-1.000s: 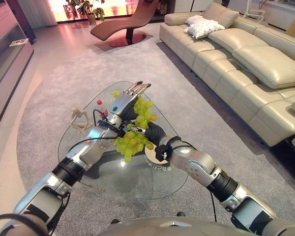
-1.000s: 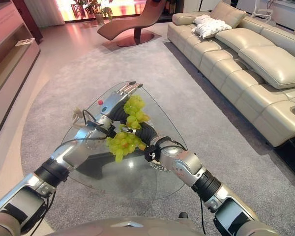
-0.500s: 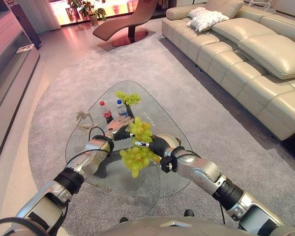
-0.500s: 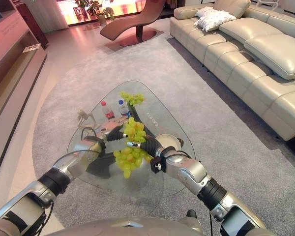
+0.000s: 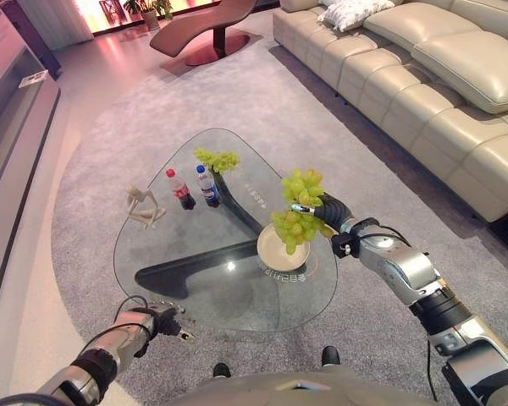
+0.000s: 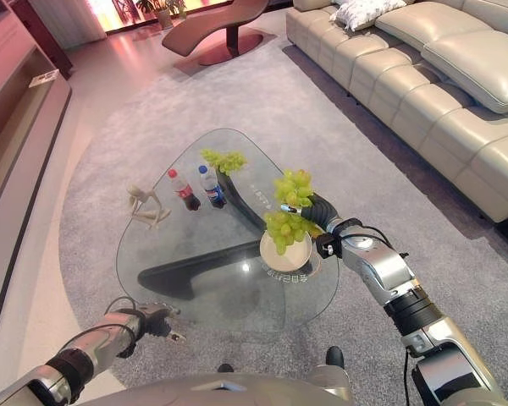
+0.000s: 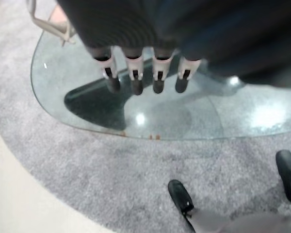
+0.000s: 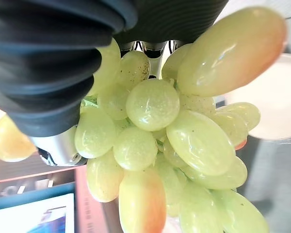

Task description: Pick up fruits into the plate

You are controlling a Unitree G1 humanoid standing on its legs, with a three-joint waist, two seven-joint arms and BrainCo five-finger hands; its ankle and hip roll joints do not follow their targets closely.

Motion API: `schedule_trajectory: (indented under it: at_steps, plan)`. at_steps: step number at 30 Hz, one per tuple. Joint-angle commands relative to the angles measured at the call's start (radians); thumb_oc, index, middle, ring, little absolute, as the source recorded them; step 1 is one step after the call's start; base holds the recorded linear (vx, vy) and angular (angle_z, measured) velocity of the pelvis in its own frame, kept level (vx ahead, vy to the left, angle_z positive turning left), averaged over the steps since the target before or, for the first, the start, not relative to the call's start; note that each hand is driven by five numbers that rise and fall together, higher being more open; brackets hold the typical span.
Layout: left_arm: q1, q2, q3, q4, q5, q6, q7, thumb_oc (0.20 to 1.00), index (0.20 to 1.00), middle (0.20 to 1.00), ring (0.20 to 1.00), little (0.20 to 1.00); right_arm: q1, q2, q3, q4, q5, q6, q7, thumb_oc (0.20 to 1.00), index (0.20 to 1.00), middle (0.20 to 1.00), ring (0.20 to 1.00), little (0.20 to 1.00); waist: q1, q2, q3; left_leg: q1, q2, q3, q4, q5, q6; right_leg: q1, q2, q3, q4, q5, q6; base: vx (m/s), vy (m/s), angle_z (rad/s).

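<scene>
Hanging well above the plate [image 5: 281,250], the grape bunch [image 5: 298,211] is gripped by the right hand [image 5: 332,211]. Above the table's near edge, the left hand [image 5: 157,322] is held relaxed, clasping nothing

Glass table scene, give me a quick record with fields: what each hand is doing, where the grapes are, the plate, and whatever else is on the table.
right hand: shut on a bunch of green grapes, held above the plate
left hand: low at the near edge of the glass table, holding nothing, fingers relaxed
plate: white, on the table, nothing visibly resting in it
second grape bunch: lying at the table's far end
other items: two small bottles, a pale figurine
</scene>
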Motion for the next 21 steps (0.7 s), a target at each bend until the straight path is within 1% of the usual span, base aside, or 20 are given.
schedule_trajectory:
  at_steps: [1, 3, 7, 8, 9, 11, 12, 14, 15, 16, 17, 18, 19, 21]
  plan:
    - [-0.075, 0.085, 0.057, 0.055, -0.083, -0.003, 0.096, 1.000, 1.000, 1.000, 1.000, 1.000, -0.085, 0.002, -0.075, -0.003, -0.057, -0.104, 0.047, 0.200, 0.200, 0.200, 0.200, 0.200, 0.003, -0.058, 0.033, -0.013, -0.019, -0.009, 0.038, -0.080, 0.023, 0.041, -0.042, -0.061, 0.056, -0.084, 0.026, 0.00, 0.000, 0.00]
    - [-0.069, 0.074, 0.091, 0.062, -0.138, 0.010, 0.123, 1.000, 1.000, 1.000, 1.000, 1.000, -0.069, -0.005, -0.090, 0.039, -0.107, -0.121, 0.052, 0.200, 0.200, 0.200, 0.200, 0.200, 0.009, -0.062, 0.034, -0.017, -0.019, -0.016, 0.039, -0.080, 0.023, 0.041, -0.041, -0.062, 0.055, -0.084, 0.025, 0.02, -0.015, 0.04]
    - [-0.069, 0.040, 0.130, 0.079, -0.252, 0.028, 0.165, 1.000, 1.000, 1.000, 1.000, 1.000, -0.068, -0.011, -0.096, 0.135, -0.225, -0.175, 0.051, 0.200, 0.200, 0.200, 0.200, 0.200, 0.026, -0.069, 0.047, -0.044, -0.020, -0.037, 0.054, -0.082, 0.022, 0.027, -0.039, -0.063, 0.065, -0.089, 0.021, -0.02, -0.027, 0.05]
    - [-0.076, 0.024, 0.137, 0.088, -0.283, 0.039, 0.176, 1.000, 1.000, 1.000, 1.000, 1.000, -0.078, -0.012, -0.094, 0.166, -0.258, -0.192, 0.044, 0.200, 0.200, 0.200, 0.200, 0.200, 0.032, -0.072, 0.055, -0.054, -0.020, -0.044, 0.057, -0.082, 0.023, 0.020, -0.039, -0.064, 0.069, -0.090, 0.020, -0.13, -0.059, 0.06]
    - [-0.089, -0.014, 0.155, 0.116, -0.349, 0.061, 0.217, 1.000, 1.000, 1.000, 1.000, 1.000, -0.098, -0.017, -0.083, 0.222, -0.319, -0.215, 0.023, 0.200, 0.200, 0.200, 0.200, 0.200, 0.046, -0.078, 0.073, -0.073, -0.022, -0.057, 0.062, -0.081, 0.023, 0.007, -0.038, -0.068, 0.077, -0.092, 0.017, -0.14, -0.070, 0.08]
    - [-0.108, -0.053, 0.172, 0.154, -0.391, 0.078, 0.252, 1.000, 1.000, 1.000, 1.000, 1.000, -0.125, -0.025, -0.072, 0.288, -0.347, -0.222, -0.006, 0.200, 0.200, 0.200, 0.200, 0.200, 0.063, -0.085, 0.092, -0.094, -0.026, -0.074, 0.063, -0.080, 0.025, -0.004, -0.036, -0.074, 0.083, -0.094, 0.014, -0.13, -0.083, 0.12]
    - [-0.119, -0.080, 0.181, 0.187, -0.435, 0.096, 0.276, 1.000, 1.000, 1.000, 1.000, 1.000, -0.146, -0.032, -0.060, 0.341, -0.377, -0.228, -0.018, 0.200, 0.200, 0.200, 0.200, 0.200, 0.078, -0.091, 0.103, -0.106, -0.029, -0.085, 0.061, -0.079, 0.026, -0.012, -0.035, -0.079, 0.085, -0.095, 0.012, -0.09, -0.103, 0.21]
    - [-0.125, -0.115, 0.203, 0.253, -0.471, 0.095, 0.334, 1.000, 1.000, 1.000, 1.000, 1.000, -0.178, -0.034, -0.037, 0.420, -0.398, -0.235, -0.052, 0.200, 0.200, 0.200, 0.200, 0.200, 0.102, -0.101, 0.122, -0.122, -0.034, -0.103, 0.056, -0.077, 0.028, -0.021, -0.034, -0.093, 0.088, -0.096, 0.009, -0.04, -0.101, 0.26]
    - [-0.125, -0.119, 0.207, 0.269, -0.467, 0.084, 0.344, 1.000, 1.000, 1.000, 1.000, 1.000, -0.183, -0.034, -0.032, 0.438, -0.404, -0.242, -0.054, 0.200, 0.200, 0.200, 0.200, 0.200, 0.105, -0.102, 0.124, -0.124, -0.035, -0.105, 0.055, -0.077, 0.028, -0.022, -0.034, -0.095, 0.089, -0.096, 0.009, -0.01, -0.097, 0.18]
    - [-0.120, -0.133, 0.222, 0.308, -0.497, 0.073, 0.402, 1.000, 1.000, 1.000, 1.000, 1.000, -0.201, -0.032, -0.019, 0.490, -0.419, -0.250, -0.074, 0.200, 0.200, 0.200, 0.200, 0.200, 0.121, -0.107, 0.135, -0.133, -0.036, -0.115, 0.052, -0.075, 0.028, -0.027, -0.033, -0.102, 0.091, -0.098, 0.008, -0.01, -0.104, 0.17]
    - [-0.118, -0.145, 0.244, 0.335, -0.535, 0.076, 0.437, 1.000, 1.000, 1.000, 1.000, 1.000, -0.221, -0.026, -0.010, 0.539, -0.427, -0.238, -0.090, 0.200, 0.200, 0.200, 0.200, 0.200, 0.136, -0.112, 0.147, -0.147, -0.039, -0.124, 0.051, -0.074, 0.030, -0.035, -0.030, -0.106, 0.097, -0.101, 0.005, -0.03, -0.131, 0.25]
    - [-0.116, -0.148, 0.258, 0.358, -0.563, 0.069, 0.460, 1.000, 1.000, 1.000, 1.000, 1.000, -0.239, -0.025, -0.007, 0.585, -0.447, -0.247, -0.096, 0.200, 0.200, 0.200, 0.200, 0.200, 0.147, -0.117, 0.158, -0.160, -0.042, -0.133, 0.054, -0.074, 0.030, -0.045, -0.028, -0.110, 0.102, -0.104, 0.002, -0.05, -0.116, 0.28]
    - [-0.113, -0.152, 0.274, 0.374, -0.563, 0.062, 0.471, 1.000, 1.000, 1.000, 1.000, 1.000, -0.256, -0.025, -0.004, 0.629, -0.459, -0.265, -0.103, 0.200, 0.200, 0.200, 0.200, 0.200, 0.156, -0.119, 0.169, -0.172, -0.044, -0.142, 0.057, -0.072, 0.031, -0.054, -0.026, -0.110, 0.107, -0.105, 0.000, -0.05, -0.095, 0.34]
    - [-0.101, -0.155, 0.293, 0.400, -0.557, 0.058, 0.478, 1.000, 1.000, 1.000, 1.000, 1.000, -0.296, -0.032, 0.001, 0.696, -0.495, -0.270, -0.110, 0.200, 0.200, 0.200, 0.200, 0.200, 0.178, -0.120, 0.199, -0.200, -0.052, -0.161, 0.064, -0.069, 0.034, -0.078, -0.022, -0.114, 0.121, -0.105, -0.005, -0.06, -0.082, 0.25]
